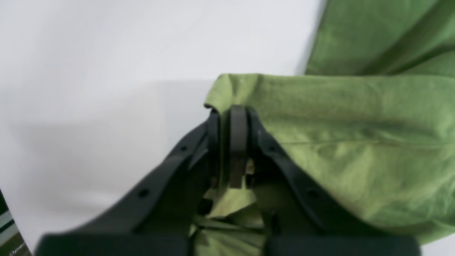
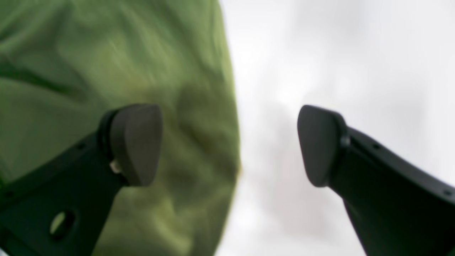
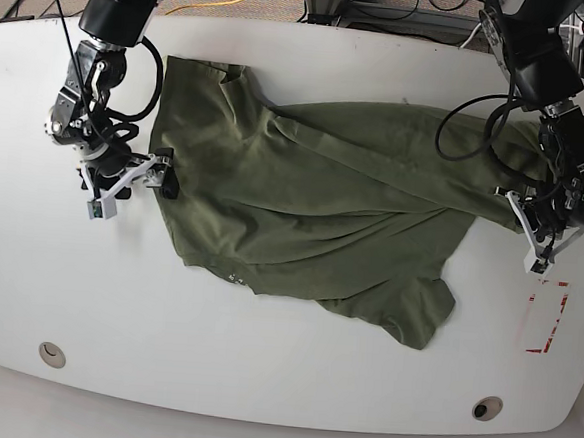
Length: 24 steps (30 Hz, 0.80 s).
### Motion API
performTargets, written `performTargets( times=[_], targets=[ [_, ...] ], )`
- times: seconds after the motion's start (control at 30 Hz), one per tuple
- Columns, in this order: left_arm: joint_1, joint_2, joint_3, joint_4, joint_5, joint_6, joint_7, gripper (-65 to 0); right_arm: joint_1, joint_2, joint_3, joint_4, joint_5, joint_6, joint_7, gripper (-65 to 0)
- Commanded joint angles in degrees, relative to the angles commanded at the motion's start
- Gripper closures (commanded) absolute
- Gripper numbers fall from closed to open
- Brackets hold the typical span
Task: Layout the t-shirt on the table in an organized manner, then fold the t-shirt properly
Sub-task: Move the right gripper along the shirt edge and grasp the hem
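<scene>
The olive-green t-shirt (image 3: pixel 323 211) lies spread but wrinkled across the middle of the white table (image 3: pixel 261 377), with one part bunched toward the front. My left gripper (image 1: pixel 233 110) is shut on a folded edge of the t-shirt (image 1: pixel 355 142), holding it a little above the table (image 1: pixel 106 53). In the base view this gripper (image 3: pixel 511 197) is at the shirt's right end. My right gripper (image 2: pixel 229 145) is open, one finger over the t-shirt (image 2: pixel 106 53) and the other over bare table (image 2: pixel 337 53). It hangs at the shirt's left edge (image 3: pixel 165 173).
A red tape rectangle (image 3: pixel 546 317) marks the table near its right edge. Two round grommet holes sit near the front edge, one at the left (image 3: pixel 52 354) and one at the right (image 3: pixel 486 407). Cables run behind the table's far edge.
</scene>
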Motion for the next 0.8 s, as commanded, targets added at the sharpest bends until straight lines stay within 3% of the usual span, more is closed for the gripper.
performTargets(
  times=[0.2,0.43,0.67,0.73,0.8],
  targets=[
    [-0.18,0.00,1.58,0.00,0.00,0.00,0.00,0.0,-2.81,-0.53,-0.09,1.67,0.09,0.00,-0.26,-57.1],
    [-0.26,0.00,1.67,0.00,0.00,0.00,0.00,0.0,-4.57,-5.36,-0.26,6.77,0.00,0.00,-4.40,-57.1],
    [-0.26,0.00,1.67,0.00,0.00,0.00,0.00,0.0,-4.40,-7.03,-0.26,6.86,-0.35,0.00,-5.27,-56.8],
    [-0.26,0.00,1.67,0.00,0.00,0.00,0.00,0.0,-4.40,-7.03,-0.26,6.86,-0.09,0.00,-5.19,-54.9],
    [-0.26,0.00,1.67,0.00,0.00,0.00,0.00,0.0,-4.31,-7.03,-0.26,6.86,-0.09,0.00,-5.19,-48.8]
  ],
)
